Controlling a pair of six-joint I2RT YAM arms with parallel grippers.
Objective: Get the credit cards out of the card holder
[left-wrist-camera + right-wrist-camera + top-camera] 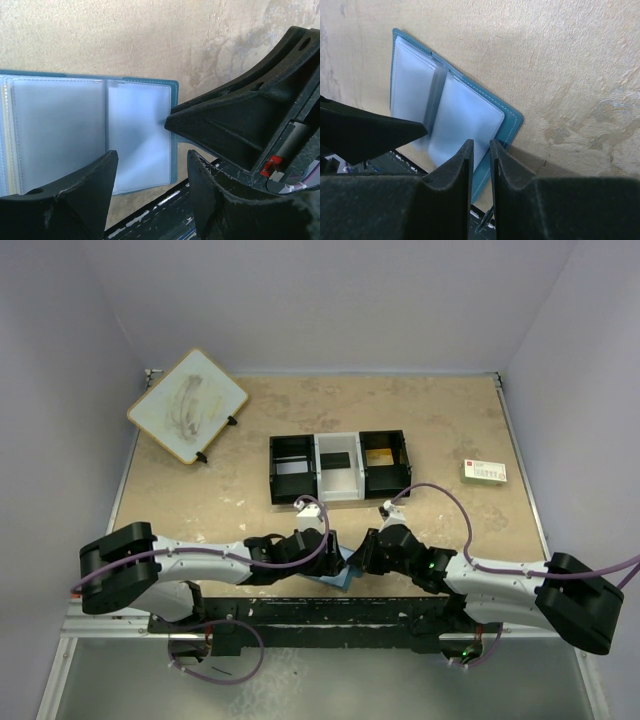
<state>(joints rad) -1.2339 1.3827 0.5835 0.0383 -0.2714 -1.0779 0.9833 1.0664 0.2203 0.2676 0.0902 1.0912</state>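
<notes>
The card holder (65, 135) lies open like a book at the table's near edge, blue cover down and pale pockets up; it also shows as the card holder (450, 112) and, between the two wrists, the card holder (341, 578). No credit cards show in the pockets facing me. My left gripper (152, 157) hovers open over its right page with nothing between the fingers. My right gripper (481, 145) stands at the middle of the holder's right edge, jaws a narrow slit apart with nothing clamped. One of its fingers (225, 125) touches the holder's right edge.
A black-and-white three-compartment tray (338, 498) stands just beyond the grippers, with a dark card (335, 458) in its middle bay and a gold one (381, 455) in the right. A white printed box (485, 472) lies far right. A tilted whiteboard (187, 405) is back left.
</notes>
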